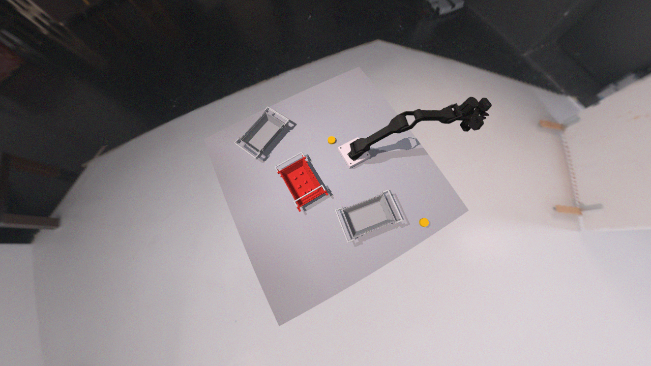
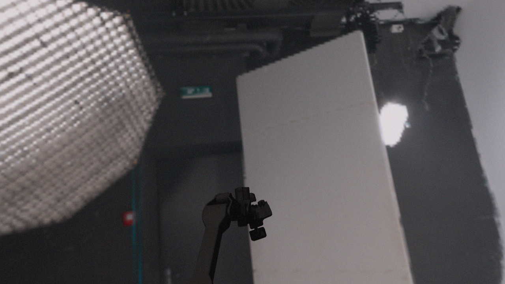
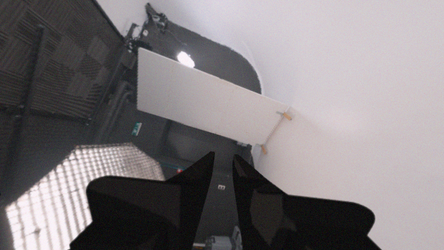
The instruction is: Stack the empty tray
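A red tray [image 1: 302, 176] stands upright in the top view, with several small red pieces on its floor. One white wire bar [image 1: 288, 159] lies out beyond its upper end. The other wire bar [image 1: 308, 193] shows over the inside near its lower end. A grey tray [image 1: 369, 216] at the lower right looks empty, with its bars out at both ends. Another grey tray [image 1: 265, 133] at the upper left also looks empty. My gripper [image 1: 484, 115] [image 3: 223, 157] is nearly shut on nothing, a narrow gap between its fingertips. It is raised far to the right of all the trays.
The arm's pale base plate [image 1: 345, 150] is to the upper right of the red tray. One yellow disc [image 1: 331, 140] lies beside the base, another yellow disc [image 1: 424, 222] right of the lower grey tray. The trays stand on a grey mat [image 1: 273, 254]. The exterior view shows only the forearm, wrist and gripper against the room.
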Controlling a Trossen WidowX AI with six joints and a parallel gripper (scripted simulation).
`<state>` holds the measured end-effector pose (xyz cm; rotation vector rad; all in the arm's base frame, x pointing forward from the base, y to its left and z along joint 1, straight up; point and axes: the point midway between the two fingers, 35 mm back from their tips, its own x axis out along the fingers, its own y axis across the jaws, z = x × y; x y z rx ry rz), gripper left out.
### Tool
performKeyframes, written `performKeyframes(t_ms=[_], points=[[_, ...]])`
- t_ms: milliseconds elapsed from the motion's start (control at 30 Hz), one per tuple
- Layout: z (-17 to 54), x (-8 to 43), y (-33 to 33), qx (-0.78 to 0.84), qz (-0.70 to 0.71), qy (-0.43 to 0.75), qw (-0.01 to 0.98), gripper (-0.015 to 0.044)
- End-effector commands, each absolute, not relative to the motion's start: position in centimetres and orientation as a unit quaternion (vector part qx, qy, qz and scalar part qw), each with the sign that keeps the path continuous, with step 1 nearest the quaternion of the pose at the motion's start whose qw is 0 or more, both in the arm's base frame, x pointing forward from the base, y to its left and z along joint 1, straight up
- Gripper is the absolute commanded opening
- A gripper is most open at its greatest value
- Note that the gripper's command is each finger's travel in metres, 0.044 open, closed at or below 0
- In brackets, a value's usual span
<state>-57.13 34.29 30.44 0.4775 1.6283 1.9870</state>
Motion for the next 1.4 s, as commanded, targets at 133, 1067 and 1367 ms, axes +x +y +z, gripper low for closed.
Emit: performKeyframes(t_ms=[133, 1067, 1367], points=[[28.5, -48.3, 44.8, 0.176, 0.728, 0.550, 0.369, 0.0085], [22.6, -7.0, 61.8, 0.106, 0.583, 0.409, 0.694, 0.0085], [21.0, 8.2, 60.0, 0.063, 0.504, 0.390, 0.768, 0.0085]])
